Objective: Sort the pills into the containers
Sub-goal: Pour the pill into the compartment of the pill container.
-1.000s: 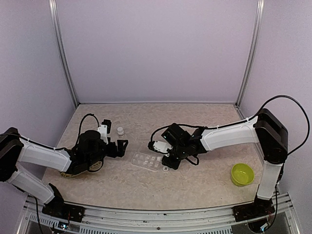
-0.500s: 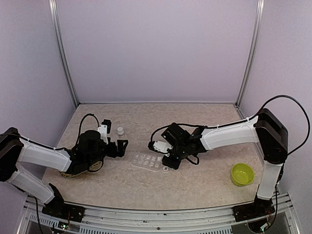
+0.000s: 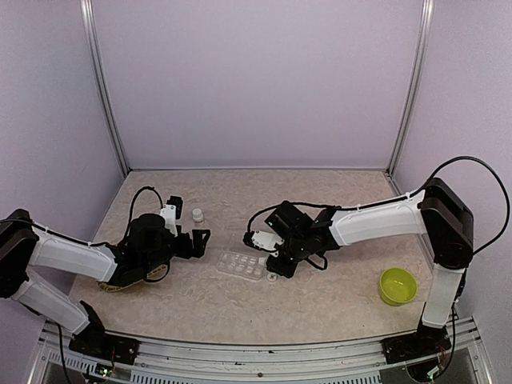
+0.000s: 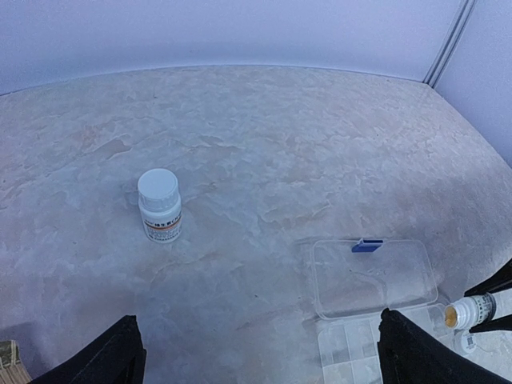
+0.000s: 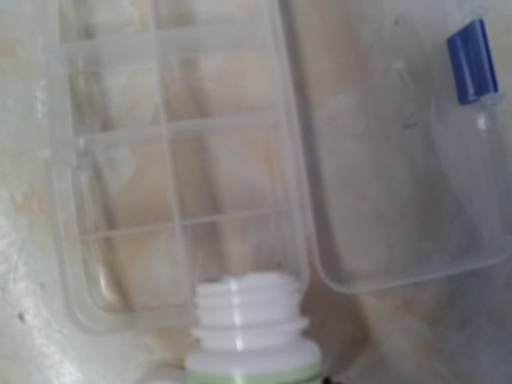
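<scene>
The clear compartment box (image 3: pixel 240 264) lies open on the table, its lid (image 4: pixel 372 276) with a blue latch (image 4: pixel 367 246) folded flat. My right gripper (image 3: pixel 266 238) is shut on a small white bottle (image 3: pixel 257 238). It holds the bottle tilted, open neck (image 5: pixel 250 324) over the near edge of the compartments (image 5: pixel 176 160). Orange shows at the bottle's mouth (image 4: pixel 450 318). No loose pills show in the compartments. My left gripper (image 3: pixel 200 236) is open and empty, just left of the box, fingertips (image 4: pixel 120 352) wide apart.
A capped white bottle (image 3: pixel 197 214) stands behind my left gripper, also seen in the left wrist view (image 4: pixel 159 206). A loose white cap (image 3: pixel 272 277) lies by the box. A lime-green bowl (image 3: pixel 398 286) sits front right. A woven tray (image 3: pixel 108 285) lies under my left arm.
My right gripper with the bottle has not moved. The left arm and the box have not moved.
</scene>
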`<action>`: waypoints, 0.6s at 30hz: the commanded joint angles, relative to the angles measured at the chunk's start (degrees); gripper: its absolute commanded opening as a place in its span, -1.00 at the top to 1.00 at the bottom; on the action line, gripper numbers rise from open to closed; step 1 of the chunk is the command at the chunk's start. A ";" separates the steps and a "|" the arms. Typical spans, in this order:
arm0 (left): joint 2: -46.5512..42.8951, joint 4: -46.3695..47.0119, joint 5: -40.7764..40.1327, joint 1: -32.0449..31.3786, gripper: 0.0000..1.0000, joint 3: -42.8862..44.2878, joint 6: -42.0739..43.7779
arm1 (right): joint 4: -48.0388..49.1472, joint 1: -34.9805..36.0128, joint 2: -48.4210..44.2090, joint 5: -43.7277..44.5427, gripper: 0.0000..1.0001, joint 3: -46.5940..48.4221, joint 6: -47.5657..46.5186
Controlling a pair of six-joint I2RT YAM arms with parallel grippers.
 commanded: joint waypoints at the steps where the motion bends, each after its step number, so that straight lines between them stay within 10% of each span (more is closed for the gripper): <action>1: 0.19 0.95 0.32 0.49 -0.97 0.84 0.08 | -0.21 0.81 -2.41 -0.35 0.85 0.85 0.26; 18: 0.18 0.95 0.37 0.49 -0.98 0.84 0.16 | -2.29 0.79 -2.42 0.49 0.85 0.64 0.03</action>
